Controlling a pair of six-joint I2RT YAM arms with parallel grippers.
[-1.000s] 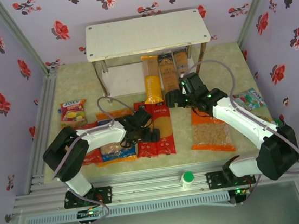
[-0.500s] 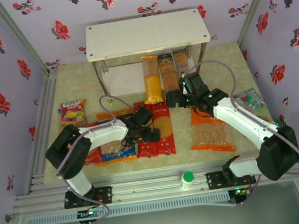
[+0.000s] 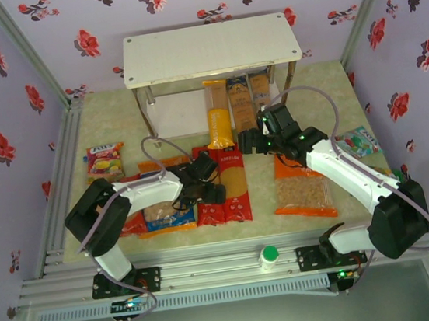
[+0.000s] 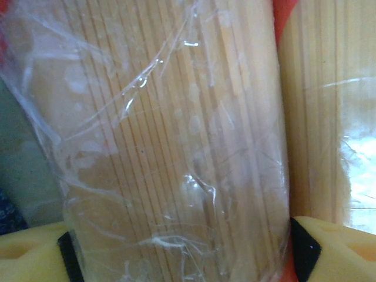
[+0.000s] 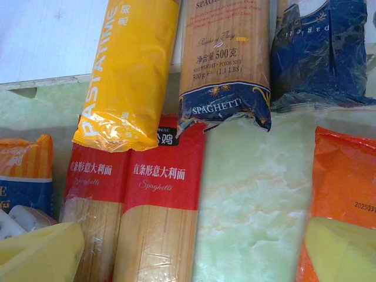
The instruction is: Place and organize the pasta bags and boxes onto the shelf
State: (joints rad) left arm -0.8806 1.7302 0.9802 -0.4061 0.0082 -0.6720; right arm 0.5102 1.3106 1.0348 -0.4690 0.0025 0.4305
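On the table (image 3: 111, 114) before the shelf (image 3: 208, 48) — our left gripper (image 3: 212, 193), jaws wide, straddles a red spaghetti pack (image 4: 176, 147).
We should close squarely across its width, clear of the red twin (image 3: 236, 193) alongside, then lift level — the right gripper (image 3: 250, 142) hovers wide open near the shelf.

Left arm (image 3: 136, 192) is folded at the elbow, forearm laid out to the right. Left gripper (image 3: 212, 193) is held low and pointed down, fingers (image 4: 29, 258) set wide apart. Right arm (image 3: 341, 168) is stretched far and leftward. Right gripper (image 3: 245, 142) is held with jaws spread wide.
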